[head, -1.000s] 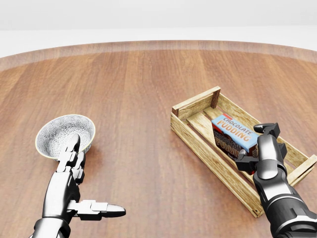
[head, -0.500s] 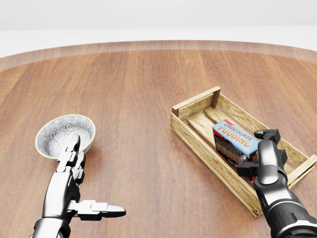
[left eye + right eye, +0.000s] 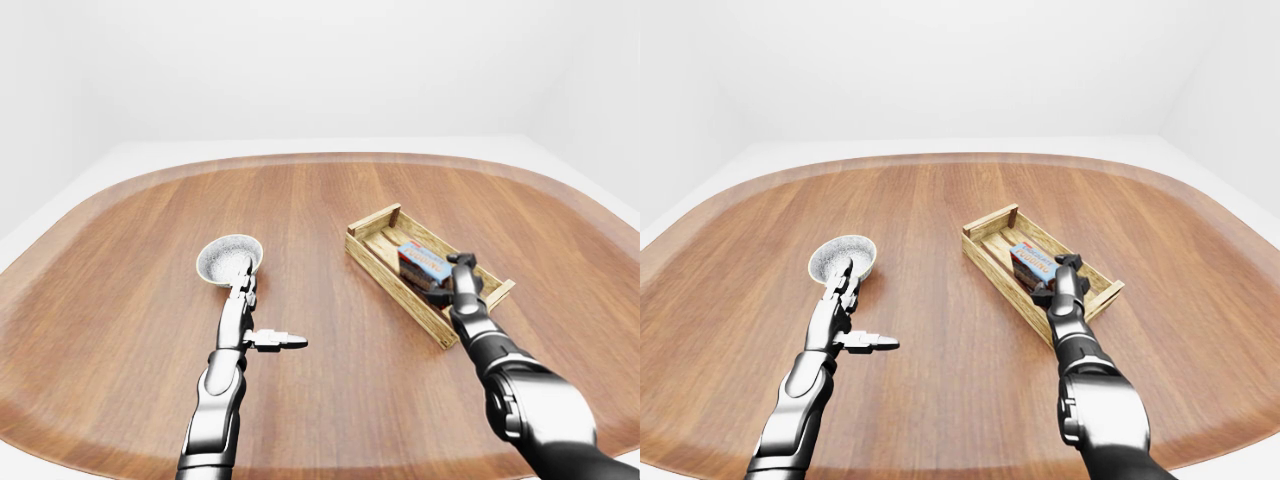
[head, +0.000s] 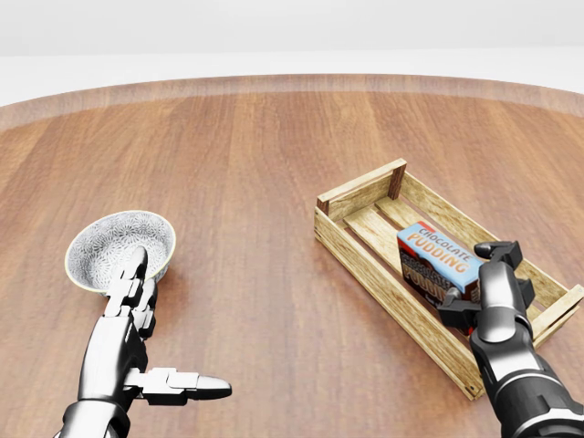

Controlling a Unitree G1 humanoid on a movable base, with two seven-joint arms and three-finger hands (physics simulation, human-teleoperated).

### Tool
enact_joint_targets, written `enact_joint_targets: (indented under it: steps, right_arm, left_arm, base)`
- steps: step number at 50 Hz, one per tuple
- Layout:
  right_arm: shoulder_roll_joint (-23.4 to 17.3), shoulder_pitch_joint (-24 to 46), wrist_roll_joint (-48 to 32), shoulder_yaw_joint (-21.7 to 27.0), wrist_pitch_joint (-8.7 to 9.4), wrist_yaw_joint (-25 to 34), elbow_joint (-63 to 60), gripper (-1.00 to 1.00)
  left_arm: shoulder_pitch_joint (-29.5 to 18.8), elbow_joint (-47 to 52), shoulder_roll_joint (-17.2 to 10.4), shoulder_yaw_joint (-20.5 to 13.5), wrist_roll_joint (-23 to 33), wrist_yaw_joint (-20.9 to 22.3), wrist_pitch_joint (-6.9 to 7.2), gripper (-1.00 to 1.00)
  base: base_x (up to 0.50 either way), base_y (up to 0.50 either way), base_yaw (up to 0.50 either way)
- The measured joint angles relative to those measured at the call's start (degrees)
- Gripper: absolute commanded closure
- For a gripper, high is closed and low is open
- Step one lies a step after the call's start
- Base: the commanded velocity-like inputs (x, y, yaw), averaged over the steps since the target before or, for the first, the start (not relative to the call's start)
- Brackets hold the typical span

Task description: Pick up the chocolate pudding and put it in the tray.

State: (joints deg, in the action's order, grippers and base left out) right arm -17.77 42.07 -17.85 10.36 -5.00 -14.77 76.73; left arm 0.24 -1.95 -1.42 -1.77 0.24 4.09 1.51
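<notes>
- A big round table (image 4: pixel 274 164) made of brown wood fills the head view.
- A wooden tray (image 4: pixel 363 196) sits on the table, toward the right side.
- A small speckled bowl (image 4: pixel 109 239) sits on the table, toward the left side, well apart from the tray.

Head view: taken from the robot's head, angled down and close over the table (image 4: pixel 274 155), so that the wood, the tray (image 4: pixel 365 265) at right, the bowl (image 4: pixel 119 248) at left and both hands fill most of the frame. Left-eye and right-eye views: the same direction from farther back and wider, taking in the whole rounded table, both arms and the white walls. The pair differ by a slight sideways offset.
</notes>
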Motion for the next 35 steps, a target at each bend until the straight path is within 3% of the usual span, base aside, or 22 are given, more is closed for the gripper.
enact_joint_targets:
  steps: [6, 7, 9, 10, 26, 35]
  right_arm:
    - [0.04, -0.19, 0.21, 0.11, 0.00, -0.01, -0.04, 1.00]
    - [0.05, -0.20, 0.28, 0.13, 0.00, -0.01, -0.06, 0.90]
    - [-0.02, -0.23, 0.27, 0.26, 0.00, -0.16, -0.09, -0.56]
    - [-0.03, -0.27, 0.22, 0.25, 0.00, -0.24, -0.06, -1.00]
    - [-0.09, -0.68, -0.08, 0.25, 0.00, -0.95, 0.17, -1.00]
    - [-0.94, -0.29, -0.75, -0.01, 0.00, -5.82, 0.04, -1.00]
  left_arm:
    - [0.05, -0.01, 0.00, 0.02, 0.02, 0.02, -0.06, -1.00]
    - [0.05, -0.02, 0.00, 0.02, 0.02, 0.02, -0.08, -1.00]
    - [0.06, -0.04, -0.01, 0.02, 0.02, 0.03, -0.11, -1.00]
    - [0.06, -0.04, -0.01, 0.02, 0.03, 0.04, -0.12, -1.00]
    - [0.21, 0.12, 0.00, 0.05, 0.10, 0.11, -0.12, -1.00]
    - [0.22, 0.23, 0.01, 0.06, 0.12, 0.13, -0.03, -1.00]
  base:
    - [0.00, 0.00, 0.00]
    - [0.00, 0.00, 0.00]
    - [0.00, 0.00, 0.00]
    - [0.00, 0.00, 0.00]
    - [0.00, 0.00, 0.00]
    - [0.00, 0.00, 0.00]
